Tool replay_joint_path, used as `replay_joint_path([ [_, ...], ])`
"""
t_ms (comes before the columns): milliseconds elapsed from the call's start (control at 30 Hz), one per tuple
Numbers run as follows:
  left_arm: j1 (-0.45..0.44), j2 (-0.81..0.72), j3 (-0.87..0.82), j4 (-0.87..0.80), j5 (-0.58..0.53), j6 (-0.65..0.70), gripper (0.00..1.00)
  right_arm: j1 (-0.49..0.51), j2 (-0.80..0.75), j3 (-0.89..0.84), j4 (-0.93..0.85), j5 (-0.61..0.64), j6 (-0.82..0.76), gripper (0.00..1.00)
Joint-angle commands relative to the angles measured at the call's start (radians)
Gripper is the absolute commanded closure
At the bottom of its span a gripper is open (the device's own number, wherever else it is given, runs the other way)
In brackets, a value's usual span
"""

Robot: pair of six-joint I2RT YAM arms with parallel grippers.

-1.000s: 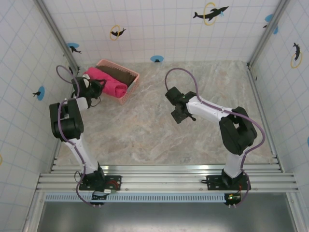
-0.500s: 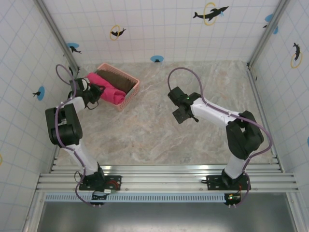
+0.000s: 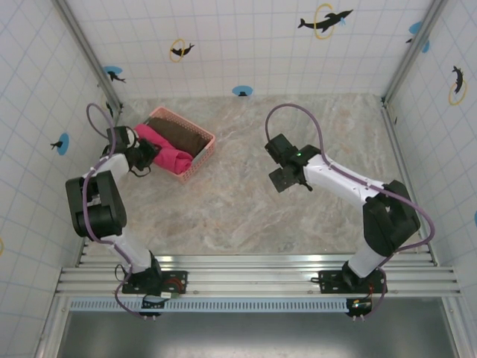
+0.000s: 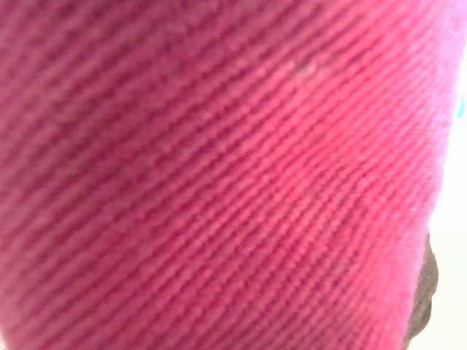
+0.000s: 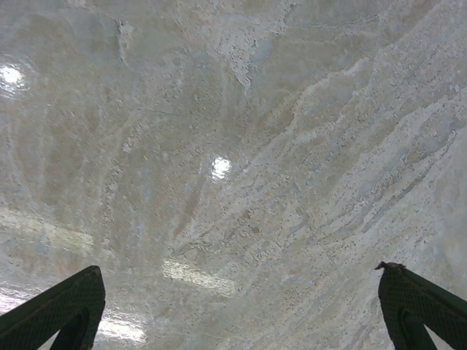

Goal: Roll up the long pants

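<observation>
The long pants lie as a magenta-pink bundle in the pink basket at the far left of the table. My left gripper grips the bundle at the middle of its near-left long side. In the left wrist view, pink woven fabric sits right against the lens and hides the fingers. My right gripper hovers over the bare marble table, middle right, far from the pants. In its wrist view the right gripper is open, its dark fingertips wide apart with nothing between them.
A dark brown cloth lies in the basket beside the pants, on the far side. Tiled walls close off the left, back and right. A metal rail with both arm bases runs along the near edge.
The left gripper has moved toward the near side, and the basket with both cloths has shifted the same way. The right gripper has drifted slightly to the right.
</observation>
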Motion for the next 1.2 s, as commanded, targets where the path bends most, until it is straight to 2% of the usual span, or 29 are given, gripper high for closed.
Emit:
replay_joint_path([
  [0,0.006,0.066,-0.040,-0.374,-0.144,0.028,1.00,-0.010,0.008,0.107,0.025,-0.041,-0.008,0.02],
  [233,-0.011,0.124,0.047,-0.488,-0.231,-0.009,1.00,-0.015,0.110,0.346,0.031,-0.072,-0.020,0.01],
  [400,-0.036,0.195,0.127,-0.572,-0.299,-0.005,1.00,-0.015,0.218,0.593,-0.046,-0.102,-0.035,0.01],
  [733,-0.076,0.238,0.174,-0.612,-0.388,-0.101,1.00,0.016,0.557,1.110,-0.172,-0.418,0.039,0.01],
  [900,-0.138,0.306,0.288,-0.651,-0.404,-0.114,1.00,0.060,0.785,1.365,-0.192,-0.585,0.116,0.01],
  [1000,-0.198,0.368,0.398,-0.696,-0.413,-0.128,1.00,0.084,0.863,1.433,-0.182,-0.639,0.158,0.01],
  [1167,-0.292,0.468,0.533,-0.739,-0.409,-0.166,1.00,0.109,0.893,1.424,-0.171,-0.651,0.164,0.01],
])
